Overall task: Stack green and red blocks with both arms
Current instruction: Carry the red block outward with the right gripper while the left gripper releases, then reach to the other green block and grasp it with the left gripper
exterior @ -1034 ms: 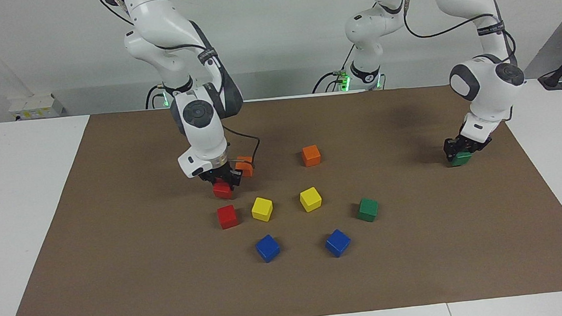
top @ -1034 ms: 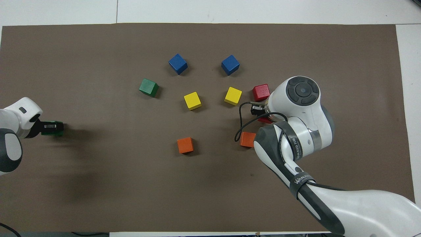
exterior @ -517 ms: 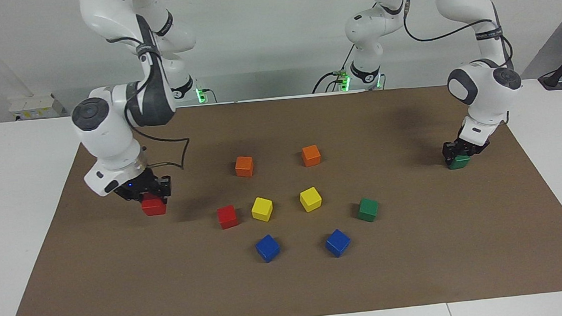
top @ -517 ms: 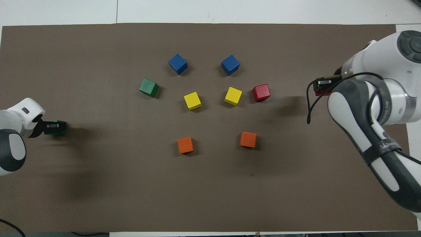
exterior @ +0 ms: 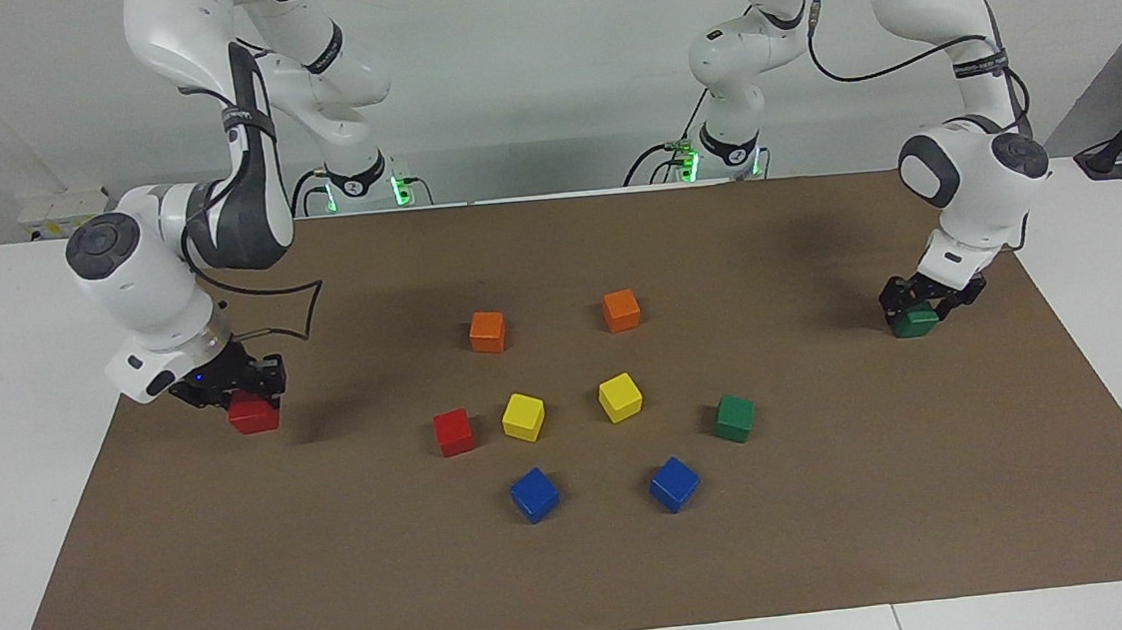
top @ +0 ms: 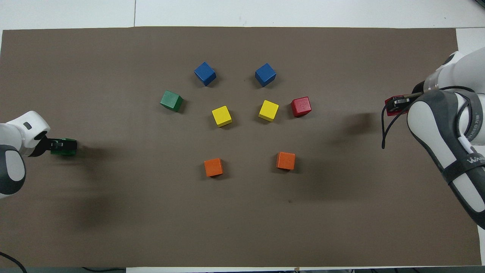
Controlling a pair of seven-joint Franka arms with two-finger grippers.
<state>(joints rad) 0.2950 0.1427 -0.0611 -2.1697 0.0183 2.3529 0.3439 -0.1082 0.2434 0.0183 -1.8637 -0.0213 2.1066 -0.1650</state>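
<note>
My right gripper (exterior: 249, 395) is shut on a red block (exterior: 254, 415) and holds it low over the brown mat at the right arm's end; it also shows in the overhead view (top: 392, 103). My left gripper (exterior: 914, 305) is letting go of a green block (exterior: 915, 324) down at the mat at the left arm's end, also seen in the overhead view (top: 67, 146). A second red block (exterior: 453, 432) and a second green block (exterior: 733, 418) lie free on the mat at the two ends of the middle cluster.
Two yellow blocks (exterior: 523, 417) (exterior: 620, 396) lie between the free red and green ones. Two orange blocks (exterior: 487, 331) (exterior: 621, 310) lie nearer to the robots, two blue blocks (exterior: 534, 494) (exterior: 673, 483) farther from them. The brown mat (exterior: 582, 584) covers the white table.
My right gripper has carried its red block from beside the orange block out to the right arm's end of the mat. The left gripper and its green block have barely moved.
</note>
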